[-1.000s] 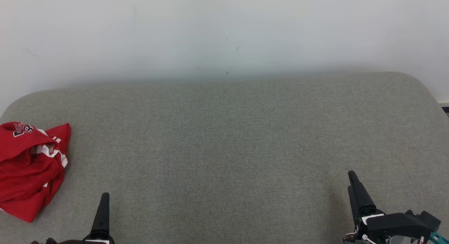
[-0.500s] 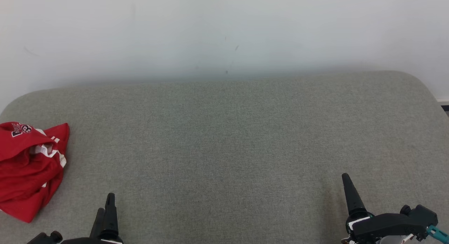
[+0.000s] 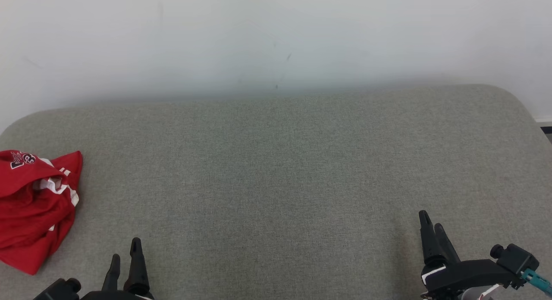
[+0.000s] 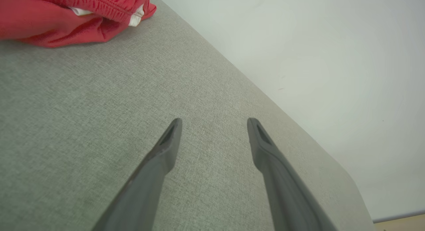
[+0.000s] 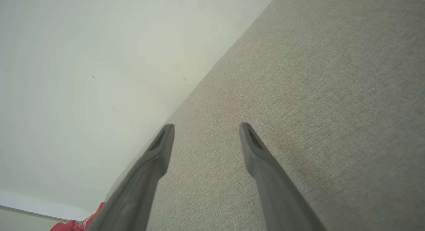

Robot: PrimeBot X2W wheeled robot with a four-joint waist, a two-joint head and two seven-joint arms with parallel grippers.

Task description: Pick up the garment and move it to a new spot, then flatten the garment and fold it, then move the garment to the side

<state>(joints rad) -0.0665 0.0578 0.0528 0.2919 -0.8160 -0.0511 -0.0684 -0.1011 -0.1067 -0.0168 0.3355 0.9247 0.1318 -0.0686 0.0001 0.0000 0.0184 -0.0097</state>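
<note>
A crumpled red garment (image 3: 34, 207) with white trim and a dark logo lies at the far left of the grey fabric surface (image 3: 276, 170). In the left wrist view the garment (image 4: 66, 15) sits at the top left, well beyond the fingertips. My left gripper (image 3: 126, 252) hovers at the lower left, to the right of the garment and apart from it, open and empty (image 4: 214, 123). My right gripper (image 3: 431, 220) is at the lower right, open with nothing between its fingers (image 5: 206, 128). A sliver of the garment (image 5: 76, 224) peeks out at the right wrist view's bottom edge.
A pale wall (image 3: 276, 41) runs behind the surface's far edge. The surface has rounded corners at left and right. A strip of floor (image 3: 545, 129) shows past the right corner.
Both grippers have rolled about their wrists, so both fingers of each now show. The right gripper has not drifted sideways. The head camera has shifted a little; the garment lies still.
</note>
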